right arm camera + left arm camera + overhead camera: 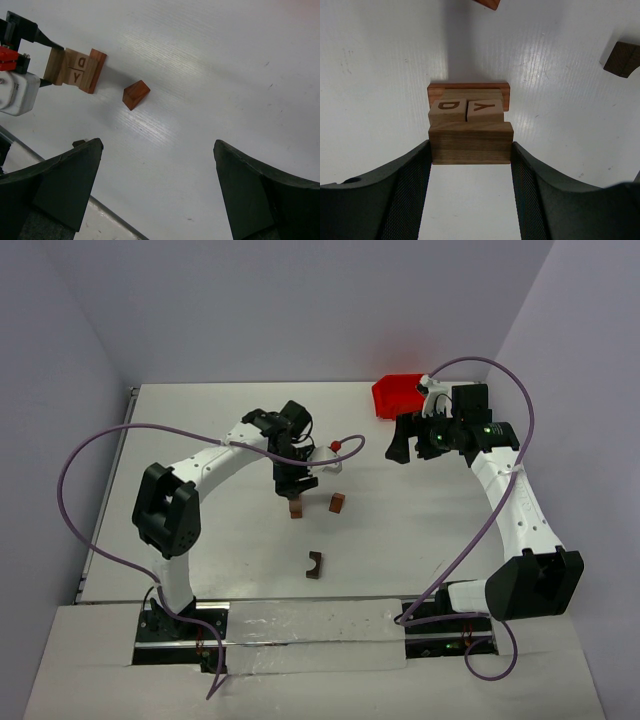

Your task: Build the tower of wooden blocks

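Observation:
The tower (468, 90) is a reddish base bar, then a brown bar with two letter cubes, D (447, 111) and Y (485, 109), side by side on it. A brown wood bar (470, 144) lies across the cubes, and my left gripper (470, 155) is shut on its two ends. From above, the left gripper (294, 483) hangs right over the tower (296, 508). My right gripper (405, 440) stands open and empty to the right, above bare table (157, 145). In the right wrist view the tower (80, 70) appears at the upper left.
A reddish wedge block (338, 503) lies just right of the tower, also visible as a wedge (136, 94). An arch-notched block (315, 564) lies nearer the arm bases. The red bin (398, 395) stands at the back right, behind the right gripper.

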Action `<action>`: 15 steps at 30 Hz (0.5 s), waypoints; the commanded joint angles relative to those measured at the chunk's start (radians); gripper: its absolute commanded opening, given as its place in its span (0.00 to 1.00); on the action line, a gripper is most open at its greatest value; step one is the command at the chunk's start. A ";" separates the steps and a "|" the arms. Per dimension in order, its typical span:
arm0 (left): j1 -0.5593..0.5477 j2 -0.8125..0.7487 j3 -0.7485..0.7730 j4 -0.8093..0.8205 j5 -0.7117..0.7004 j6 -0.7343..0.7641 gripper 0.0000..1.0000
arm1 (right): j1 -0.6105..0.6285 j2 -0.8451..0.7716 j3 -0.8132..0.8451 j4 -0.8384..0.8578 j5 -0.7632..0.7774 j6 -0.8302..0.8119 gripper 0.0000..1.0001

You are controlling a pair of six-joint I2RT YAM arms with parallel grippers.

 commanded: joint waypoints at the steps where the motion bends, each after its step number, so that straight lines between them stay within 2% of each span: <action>1: -0.007 0.015 0.012 0.028 0.010 0.010 0.52 | 0.010 -0.012 -0.010 0.004 -0.015 -0.014 1.00; 15: -0.006 0.026 0.016 0.032 0.006 0.007 0.58 | 0.010 -0.009 -0.014 0.005 -0.025 -0.016 1.00</action>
